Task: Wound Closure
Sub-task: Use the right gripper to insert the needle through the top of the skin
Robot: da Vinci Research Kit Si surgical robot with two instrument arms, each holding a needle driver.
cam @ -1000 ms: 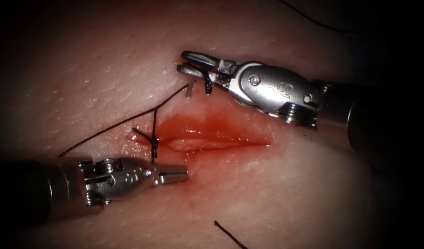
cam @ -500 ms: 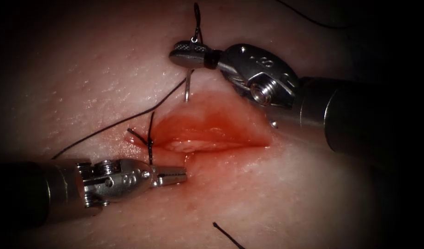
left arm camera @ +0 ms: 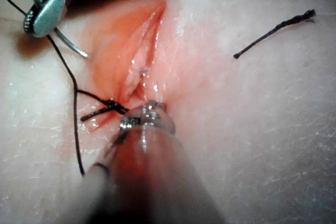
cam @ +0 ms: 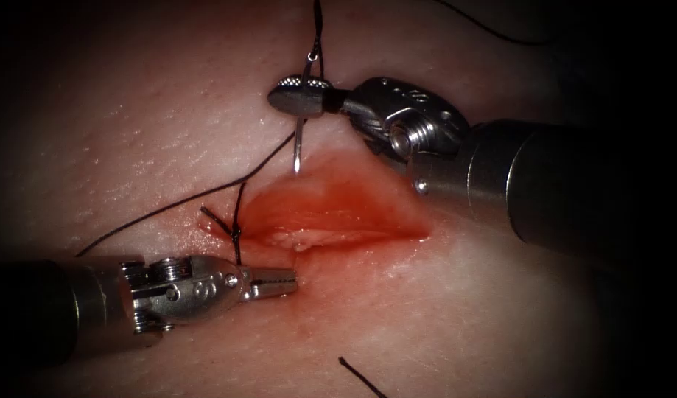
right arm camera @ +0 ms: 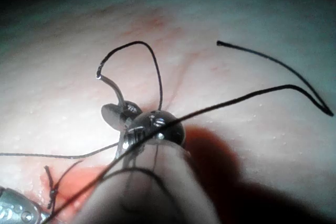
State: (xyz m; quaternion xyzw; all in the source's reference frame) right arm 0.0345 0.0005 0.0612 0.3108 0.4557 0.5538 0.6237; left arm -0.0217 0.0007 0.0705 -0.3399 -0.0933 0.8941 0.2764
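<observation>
Tissue (cam: 169,110) with the cut (cam: 331,221) running across, wet with red fluid (cam: 316,203), a knotted stitch (cam: 235,232) at its left end. Right tool (cam: 300,96) above the cut, clenched on the needle (cam: 298,144) near its thread end, the point hanging just over the cut's upper edge, not in the tissue; left tool (cam: 275,282) lies below the cut, jaws closed, grasping nothing. Thread (cam: 169,206) trails left from the needle; a cut end of thread (cam: 360,374) lies apart, below.
</observation>
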